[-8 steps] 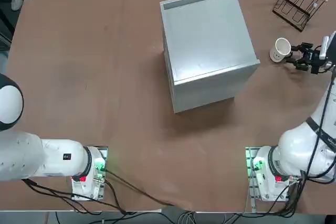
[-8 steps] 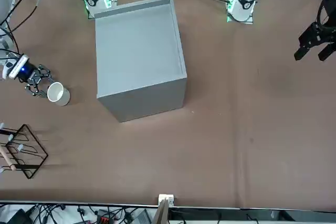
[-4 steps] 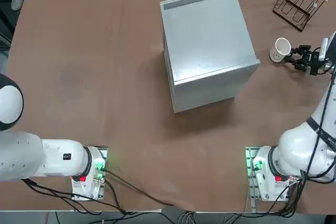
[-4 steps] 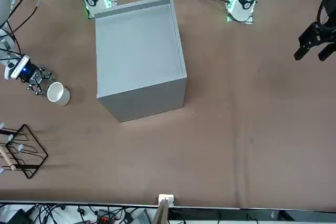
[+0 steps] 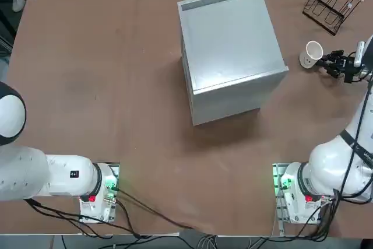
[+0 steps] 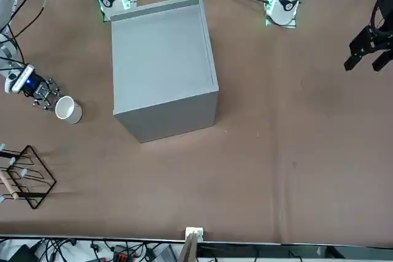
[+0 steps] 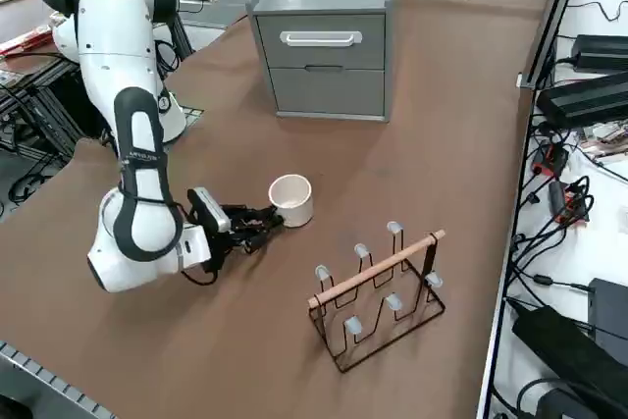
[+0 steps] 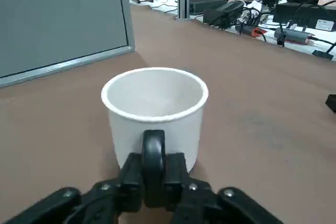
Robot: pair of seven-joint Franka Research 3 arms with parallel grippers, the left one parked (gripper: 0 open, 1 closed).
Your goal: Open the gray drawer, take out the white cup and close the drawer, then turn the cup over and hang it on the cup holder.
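Gray cabinet: on the robot's left of the claw, well apart from it, drawer fronts facing the claw side. 2 gray drawers, 1 above the other, both shut flush; upper has a white pull, lower a recessed slot. Cup holder: dark wire frame, pale wooden bar along the top, pegs with white tips, standing on the table past the claw on the side away from the robot's base, near, not touching. Right gripper: low over the table, aimed at the cup, its 2 fingers clenched on the cup's handle, 1 each side. White cup: right at the claw's tips, upright, mouth up, on the table between claw and cabinet. Dark handle: turned toward the claw, pinched between the fingers.
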